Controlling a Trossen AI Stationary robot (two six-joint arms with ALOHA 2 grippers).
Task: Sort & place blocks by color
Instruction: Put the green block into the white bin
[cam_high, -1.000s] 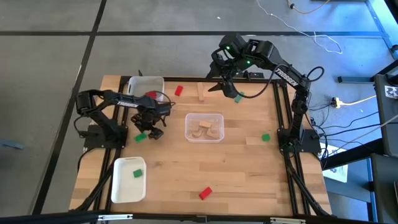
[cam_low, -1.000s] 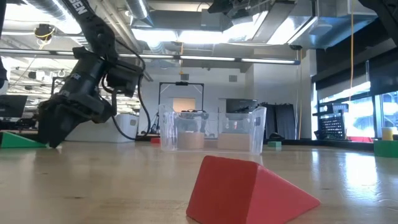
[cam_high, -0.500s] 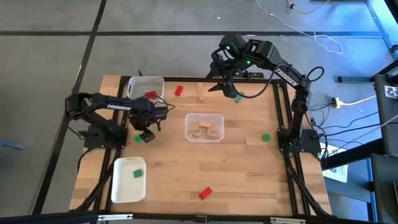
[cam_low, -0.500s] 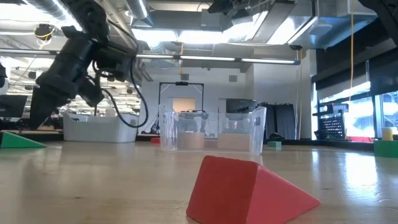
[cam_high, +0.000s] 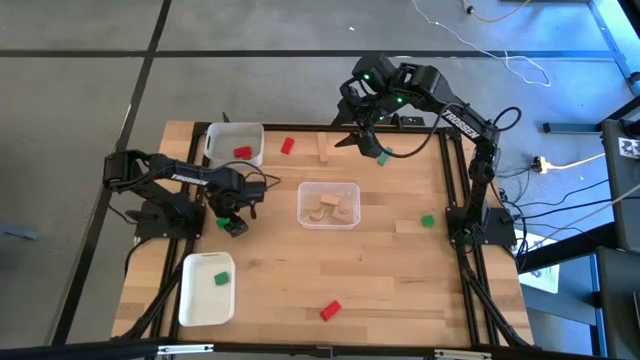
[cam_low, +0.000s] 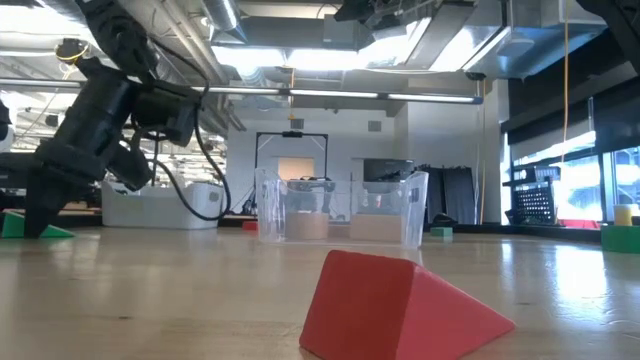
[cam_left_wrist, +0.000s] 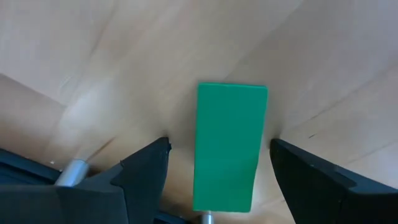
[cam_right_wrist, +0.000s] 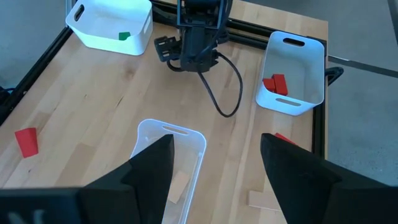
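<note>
Left wrist view: flat rectangular green block (cam_left_wrist: 229, 146) between open jaws.

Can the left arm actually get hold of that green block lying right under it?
Probably yes. The left tool is open with a finger on each side of the green block, which lies flat on the bare table, nothing between them.

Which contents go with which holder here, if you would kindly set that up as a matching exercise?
1. clear tray
2. back white tray
3. front white tray
4. left gripper

A. red block
B. loose green block, between open fingers
C. stored green block
D. light-wood blocks

Pairs: 1-D, 2-A, 3-C, 4-B
</note>
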